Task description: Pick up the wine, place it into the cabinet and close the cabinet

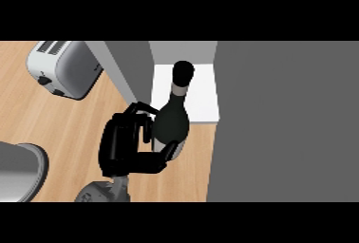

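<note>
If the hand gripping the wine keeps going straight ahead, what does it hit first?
Probably nothing: the hand carries the wine bottle toward the cabinet's white shelf, past the open door. Depth is unclear.

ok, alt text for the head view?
A black hand grips a dark wine bottle at the open cabinet's white shelf, beside the grey door. A toaster sits upper left on the wooden counter.

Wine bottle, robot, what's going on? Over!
Hand curled round wine bottle, at the open cabinet. Other hand out of sight. Grey door alongside; nothing blocking.
</note>
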Available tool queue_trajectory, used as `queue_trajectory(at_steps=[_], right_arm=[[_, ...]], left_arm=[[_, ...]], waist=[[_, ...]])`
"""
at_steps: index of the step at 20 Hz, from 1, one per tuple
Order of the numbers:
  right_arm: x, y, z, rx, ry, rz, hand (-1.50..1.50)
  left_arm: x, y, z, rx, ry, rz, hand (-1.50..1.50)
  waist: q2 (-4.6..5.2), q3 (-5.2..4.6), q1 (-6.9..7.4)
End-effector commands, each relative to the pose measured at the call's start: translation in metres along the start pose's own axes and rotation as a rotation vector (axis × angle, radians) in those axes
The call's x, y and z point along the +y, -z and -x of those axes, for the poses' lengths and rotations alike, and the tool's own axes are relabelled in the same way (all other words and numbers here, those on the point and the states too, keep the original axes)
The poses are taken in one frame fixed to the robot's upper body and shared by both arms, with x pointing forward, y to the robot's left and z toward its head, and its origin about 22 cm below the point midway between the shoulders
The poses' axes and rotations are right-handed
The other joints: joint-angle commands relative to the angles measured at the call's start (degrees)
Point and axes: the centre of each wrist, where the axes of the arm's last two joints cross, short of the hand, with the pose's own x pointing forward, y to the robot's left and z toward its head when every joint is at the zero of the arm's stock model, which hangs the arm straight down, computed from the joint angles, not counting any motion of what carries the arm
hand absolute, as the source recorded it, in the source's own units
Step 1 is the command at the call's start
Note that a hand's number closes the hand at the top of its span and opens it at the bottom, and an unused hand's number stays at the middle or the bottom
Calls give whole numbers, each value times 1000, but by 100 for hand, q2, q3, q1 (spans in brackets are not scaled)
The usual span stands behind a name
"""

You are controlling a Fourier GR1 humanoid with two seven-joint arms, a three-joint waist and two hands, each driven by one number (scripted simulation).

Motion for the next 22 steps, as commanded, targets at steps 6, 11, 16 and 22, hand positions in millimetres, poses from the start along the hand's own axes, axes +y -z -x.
queue_trajectory(at_steps=[6, 11, 16, 22], right_arm=[[-1, -26, -43, -78, 85, -39, -150], [-6, -32, -36, -66, 76, -38, -150], [2, -32, -38, -70, 78, -49, -150], [0, -29, -32, -61, 88, -53, -150]], left_arm=[[-31, 41, -6, 60, 42, -49, 150], [-36, 44, 22, 75, 112, -82, 150], [-22, 46, 53, 108, 144, -98, 150], [-16, 40, 87, 102, 179, -133, 150]], waist=[[10, -4, -18], [9, 2, -68], [14, -6, -72], [34, -8, -158]])
